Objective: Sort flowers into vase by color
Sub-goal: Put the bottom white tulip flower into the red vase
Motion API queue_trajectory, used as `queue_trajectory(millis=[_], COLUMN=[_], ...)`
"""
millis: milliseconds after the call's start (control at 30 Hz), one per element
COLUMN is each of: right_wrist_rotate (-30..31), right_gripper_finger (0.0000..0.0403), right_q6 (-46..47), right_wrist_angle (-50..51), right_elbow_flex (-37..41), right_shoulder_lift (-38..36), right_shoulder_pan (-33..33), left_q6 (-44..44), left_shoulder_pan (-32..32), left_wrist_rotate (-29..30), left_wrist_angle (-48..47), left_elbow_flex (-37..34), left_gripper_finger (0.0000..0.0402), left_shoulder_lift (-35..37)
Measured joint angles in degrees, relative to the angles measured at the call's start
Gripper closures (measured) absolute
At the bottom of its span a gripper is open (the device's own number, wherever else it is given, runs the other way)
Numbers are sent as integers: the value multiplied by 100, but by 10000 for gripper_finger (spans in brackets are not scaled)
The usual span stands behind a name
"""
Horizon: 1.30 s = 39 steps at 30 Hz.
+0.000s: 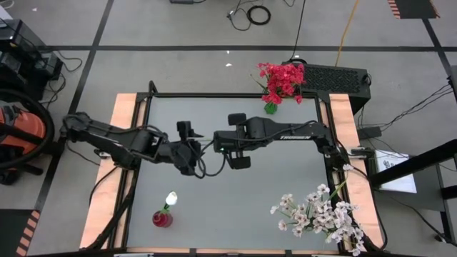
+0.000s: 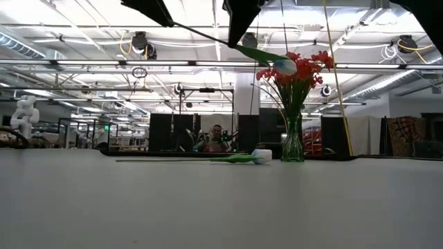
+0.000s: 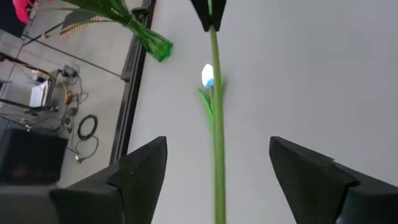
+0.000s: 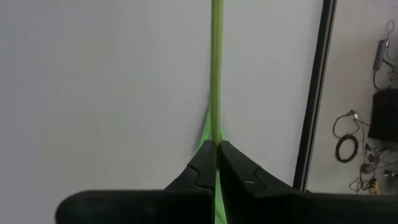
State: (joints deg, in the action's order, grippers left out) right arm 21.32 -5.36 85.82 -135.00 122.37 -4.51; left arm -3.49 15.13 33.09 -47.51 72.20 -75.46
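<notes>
A white tulip bud (image 2: pixel 284 66) on a long green stem (image 2: pixel 208 36) hangs in the air over the table's middle, held by my right gripper (image 4: pixel 216 146), which is shut on the stem. My left gripper (image 3: pixel 217 146) is open, with one finger on each side of the same stem (image 3: pixel 217 155) and touching nothing. In the high view the two grippers, left (image 1: pixel 194 153) and right (image 1: pixel 216 140), meet at mid-table. A second white bud (image 2: pixel 261 156) lies flat on the table. A red vase (image 1: pixel 161 218) near the front edge holds one white bud. My right gripper pinches the green stem (image 4: pixel 216 127) between its two fingertips. The stem runs straight out from the tips, roughly in line with the fingers. The flower is lifted clear of the table, and its stem slants down toward the bud (image 2: pixel 284 66).
A green glass vase (image 2: pixel 292 142) with red blossoms (image 1: pixel 283 80) stands at the far edge, right of centre. Pale pink-white sprays (image 1: pixel 321 213) lie in a heap at the near right corner. Wooden rails (image 1: pixel 121 143) border the grey table on both sides.
</notes>
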Motion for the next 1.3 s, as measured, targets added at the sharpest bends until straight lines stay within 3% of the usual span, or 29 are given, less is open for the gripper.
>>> queue_trajectory(millis=[100,233,700,1000,1300], right_wrist_rotate=[-2,-7,-20,-26,157], right_gripper_finger=[402,402,402,396,284], right_q6=[101,150,170,172,356], right_wrist_angle=[1,2,-20,-46,-113], right_elbow_flex=[0,0,0,0,7], right_shoulder_lift=[0,0,0,0,-125], right_shoulder_pan=[-1,-4,-9,-48,-220], left_q6=[2,7,-50,-47,543], left_shoulder_pan=[-80,-100,-98,-98,-66], left_wrist_rotate=[-1,-1,-132,-141,-684], left_wrist_angle=[-2,0,-104,-150,-844], left_elbow_flex=[0,0,2,2,2], left_gripper_finger=[119,160,384,394,398], left_shoulder_lift=[-35,-31,-31,-22,724])
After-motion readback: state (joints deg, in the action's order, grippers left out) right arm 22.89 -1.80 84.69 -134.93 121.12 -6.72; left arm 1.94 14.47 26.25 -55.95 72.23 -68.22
